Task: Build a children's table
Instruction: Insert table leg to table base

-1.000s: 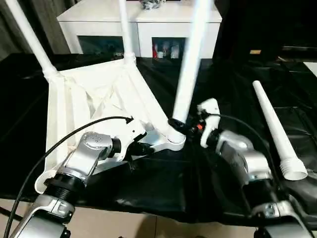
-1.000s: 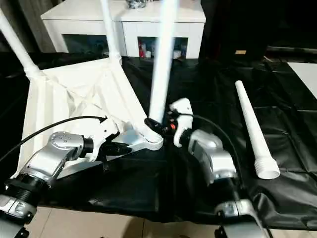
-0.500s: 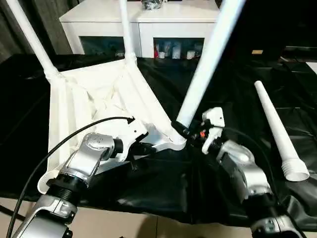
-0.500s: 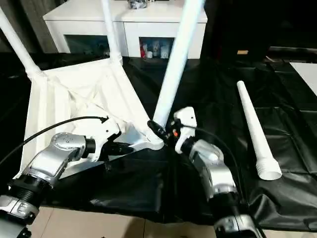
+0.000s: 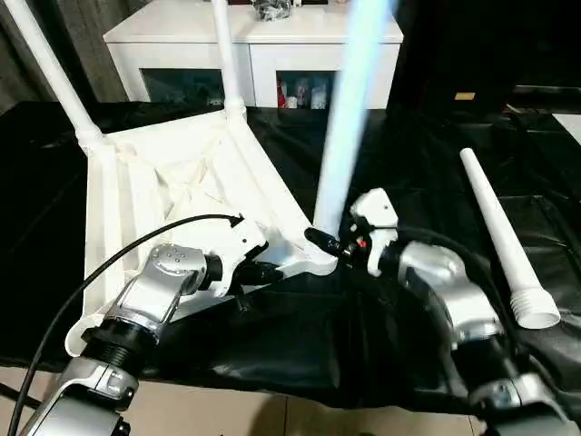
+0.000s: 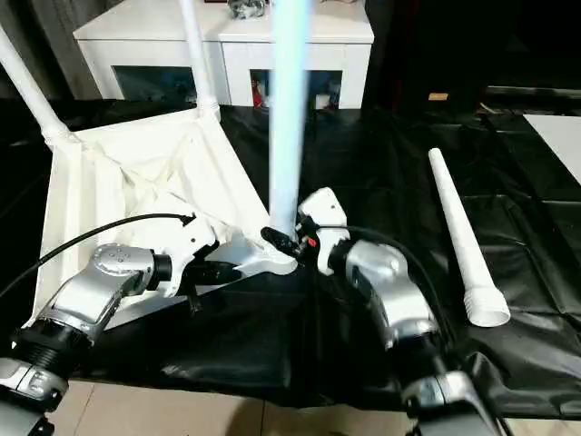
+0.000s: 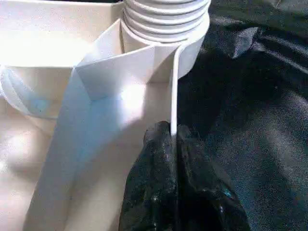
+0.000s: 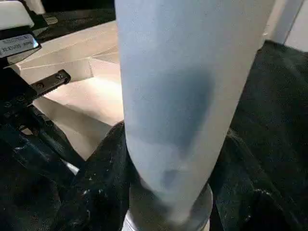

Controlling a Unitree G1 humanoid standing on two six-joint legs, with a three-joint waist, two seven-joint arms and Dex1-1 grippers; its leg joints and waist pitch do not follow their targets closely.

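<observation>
Children's table, part-assembled, upside down on the black-covered work table (image 5: 272, 336).

Table top (image 5: 154, 182): white moulded plastic, rectangular, ribbed underside facing up, thin raised rim, rounded socket at each corner. Lies toward the robot's left side of the work table.

Fitted legs: two long tapered white tubes, smooth, standing in the far sockets; one (image 5: 50, 68) at the far-left corner, leaning outward, one (image 5: 222, 54) at the far-right corner, near upright.

Third leg (image 6: 289, 109): same tapered white tube, standing close to upright at the near-right corner socket (image 5: 318, 263). Its ridged, threaded base sits at the mouth of the socket, as the left wrist view shows.

Loose leg (image 5: 504, 241): lies flat on the black cover, well apart to the right, wide ridged end toward the robot.

Left gripper (image 7: 172, 139): black fingers pinched tight on the thin upright rim wall of the table top, just beside the near-right socket.

Right gripper (image 5: 329, 243): black fingers clasped around the low end of the third leg, just above the socket, one on each side.

Background: white cabinet (image 5: 254, 36) with glass doors beyond the work table.
</observation>
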